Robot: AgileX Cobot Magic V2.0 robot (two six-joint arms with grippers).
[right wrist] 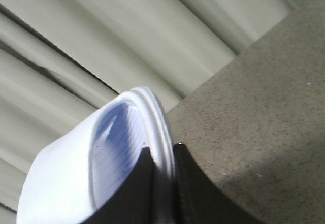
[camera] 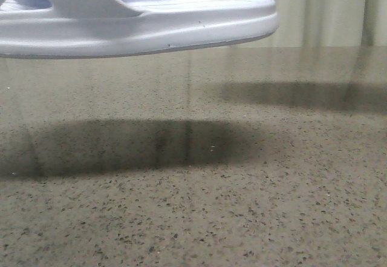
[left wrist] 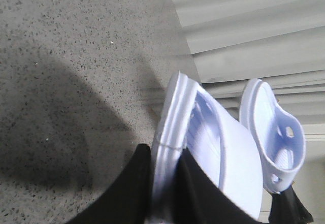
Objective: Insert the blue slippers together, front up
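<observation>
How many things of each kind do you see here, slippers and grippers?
Pale blue slippers: 2, one in the left gripper, namely the first slipper, one in the right gripper, namely the second slipper.
Grippers: 2.
Speckled table: 1.
Total: 5.

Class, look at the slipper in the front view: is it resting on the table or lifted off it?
Lifted. The slipper hangs clear above the table, with open background under its sole and its shadow separate below.

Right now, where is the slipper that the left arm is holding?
The left tool grips that slipper by its sole edge, off the table at the front view's upper left; the other slipper hangs just beside it.
</observation>
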